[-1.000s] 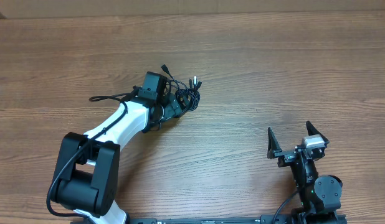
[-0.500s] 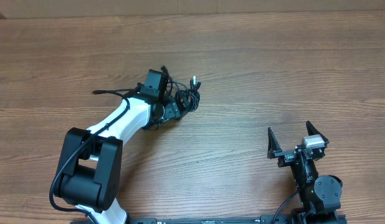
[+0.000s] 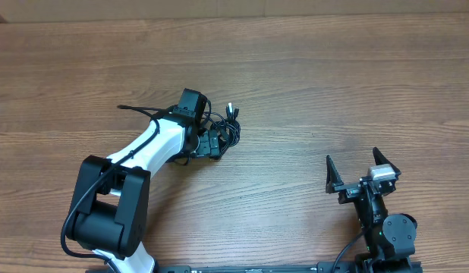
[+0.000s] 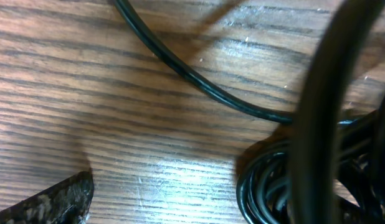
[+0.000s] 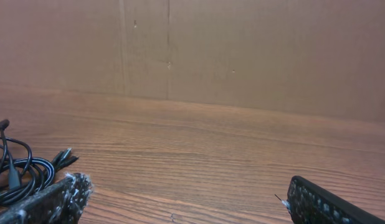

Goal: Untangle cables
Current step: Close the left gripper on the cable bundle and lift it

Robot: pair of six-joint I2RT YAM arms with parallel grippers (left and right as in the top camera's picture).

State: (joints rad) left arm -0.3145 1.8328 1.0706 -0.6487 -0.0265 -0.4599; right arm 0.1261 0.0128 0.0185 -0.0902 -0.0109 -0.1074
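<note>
— Fingers on the left side: what does the wrist camera give you?

— Only one: a dark speckled fingertip (image 4: 52, 202) in the lower left corner, touching nothing. Bare brown wooden tabletop (image 4: 149, 143) lies between it and the bunch of thin black cords (image 4: 273, 186) coiled at lower right. Its partner is hidden behind a blurred cord close to the lens. With that finger so far out to the side, the left gripper (image 3: 210, 142) looks spread and is clamping nothing.

— And from overhead?

— There it sits at the end of the white and black left arm (image 3: 155, 144), left of centre, right against the lower left edge of the bunch. That view adds what the wrist camera misses. Small pale-tipped plug ends (image 3: 233, 111) poke out at the top of the bunch, and one thin strand (image 3: 136, 110) trails off to the left past the arm.

— The right side?

— The right gripper (image 3: 357, 170) is in the lower right of the overhead frame, well apart from the cords, its two fingers splayed wide and empty. Its own camera shows both fingertips (image 5: 46, 202) in the bottom corners and the cords far off at the left edge. Behind the table is a plain brown cardboard wall (image 5: 242, 56), which the overhead catches only as a strip along its top edge.
</note>
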